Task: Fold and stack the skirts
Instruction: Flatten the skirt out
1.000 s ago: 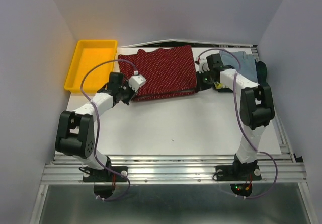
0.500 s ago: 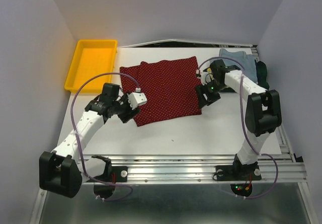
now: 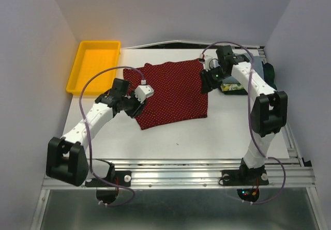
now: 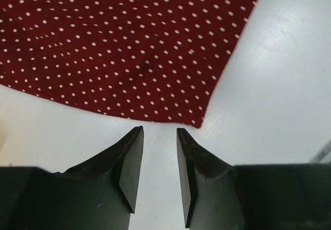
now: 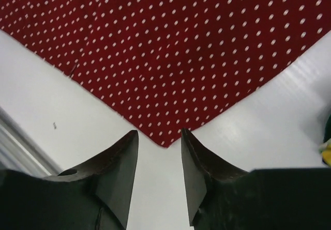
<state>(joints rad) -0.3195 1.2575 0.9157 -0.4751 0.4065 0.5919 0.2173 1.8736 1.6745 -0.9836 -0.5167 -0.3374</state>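
Top external view: the white bench carries a dark red white-dotted cloth skirt spread flat at centre frame. The left arm and right arm hold their jaws narrowly apart, empty, each just short of a skirt corner.

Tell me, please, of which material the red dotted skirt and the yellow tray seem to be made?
The red dotted skirt looks like thin, matte cloth: it lies limp and flat with soft ripples. The yellow tray is probably moulded plastic: smooth surface, one even colour, a rigid raised rim.
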